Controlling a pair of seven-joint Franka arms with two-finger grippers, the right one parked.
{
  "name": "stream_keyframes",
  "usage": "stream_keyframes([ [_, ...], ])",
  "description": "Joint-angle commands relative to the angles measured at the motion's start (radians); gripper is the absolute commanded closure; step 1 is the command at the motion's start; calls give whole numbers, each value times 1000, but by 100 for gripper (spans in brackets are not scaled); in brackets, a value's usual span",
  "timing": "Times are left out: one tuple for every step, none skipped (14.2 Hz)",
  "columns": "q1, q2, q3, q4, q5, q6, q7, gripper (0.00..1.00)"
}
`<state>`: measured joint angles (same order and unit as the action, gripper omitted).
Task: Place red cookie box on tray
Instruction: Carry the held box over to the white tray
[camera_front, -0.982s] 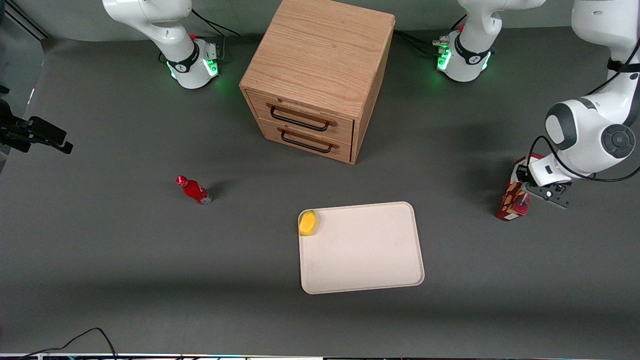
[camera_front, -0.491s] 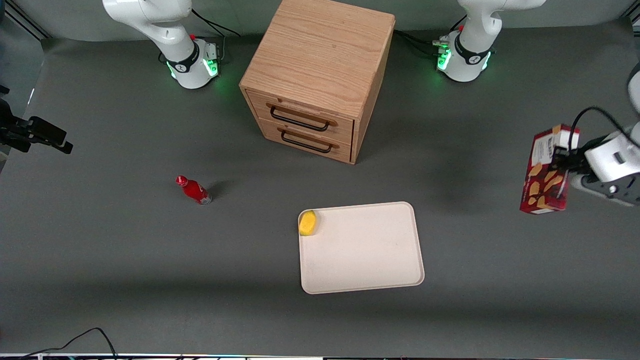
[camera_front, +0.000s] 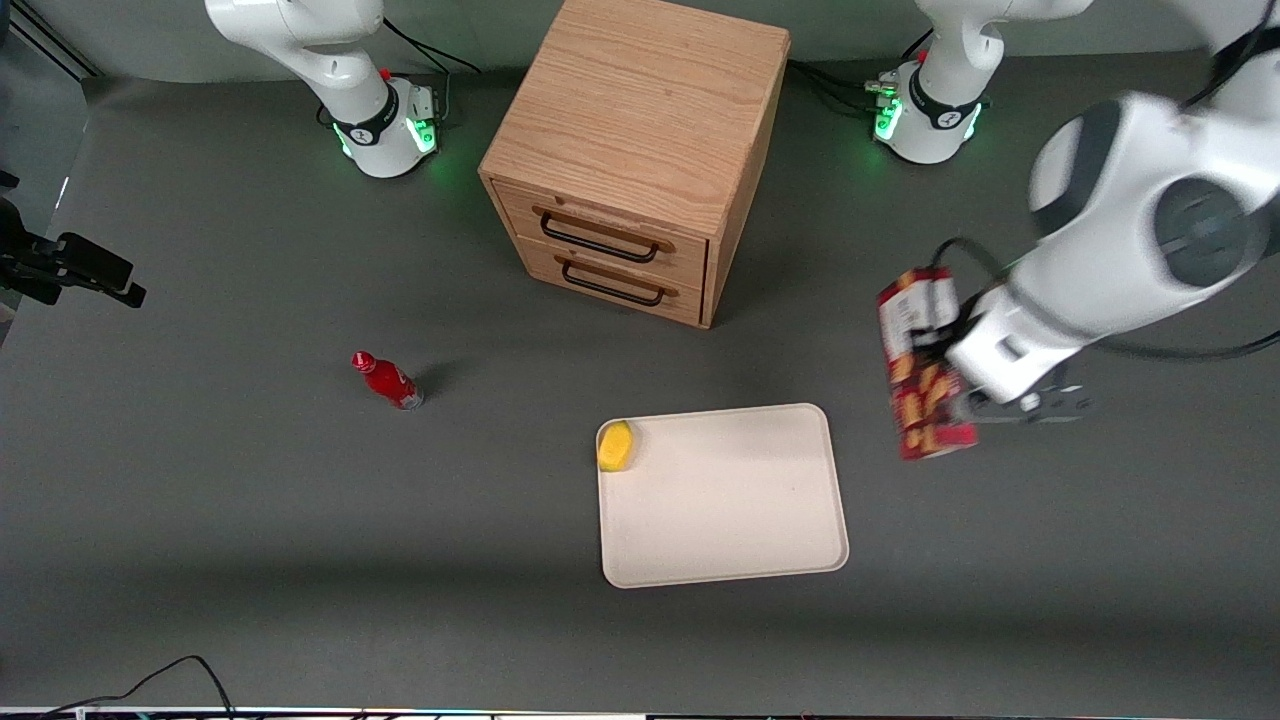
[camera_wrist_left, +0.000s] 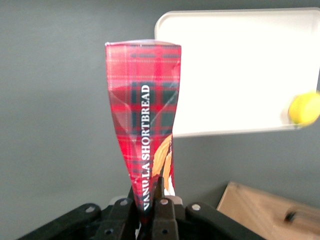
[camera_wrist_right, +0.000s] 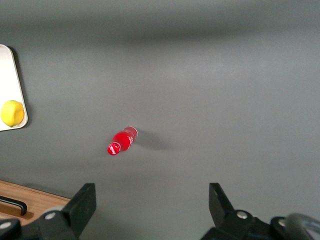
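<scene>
Red cookie box (camera_front: 922, 362) hangs clamped in my end effector (camera_wrist_left: 151, 196) short of the tray (camera_front: 722, 540); thin pinch might let it swing or slip.

A matte dark-grey desk (camera_front: 250, 500) fills the scene under even, diffuse light. A light oak two-drawer cabinet (camera_front: 640, 150) stands on it, turned slightly askew; each drawer front carries a black bar handle (camera_front: 600, 240). A thin black cable (camera_front: 180, 670) lies curled at the desk's near edge.
</scene>
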<state>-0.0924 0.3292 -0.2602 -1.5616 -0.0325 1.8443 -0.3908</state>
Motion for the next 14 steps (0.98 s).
stream_keyframes([
  [3, 186, -50, 29, 92, 201, -121, 100],
  [-4, 232, -51, 16, 136, 287, -153, 100],
  [-7, 269, -51, -9, 178, 381, -172, 100],
  [-9, 296, -53, -33, 210, 461, -189, 100],
  [-10, 309, -53, -53, 248, 511, -206, 100],
  [-10, 318, -53, -61, 281, 530, -206, 27],
  [-9, 312, -53, -63, 287, 517, -209, 0],
  [-7, 301, -53, -63, 286, 498, -209, 0],
  [-6, 283, -53, -61, 287, 451, -206, 0],
  [-3, 246, -51, -61, 286, 393, -194, 0],
  [3, 203, -50, -60, 279, 325, -191, 0],
  [6, 151, -47, -58, 270, 252, -172, 0],
  [8, 102, -39, -52, 243, 172, -122, 0],
  [10, 46, -12, -49, 194, 94, -41, 0],
])
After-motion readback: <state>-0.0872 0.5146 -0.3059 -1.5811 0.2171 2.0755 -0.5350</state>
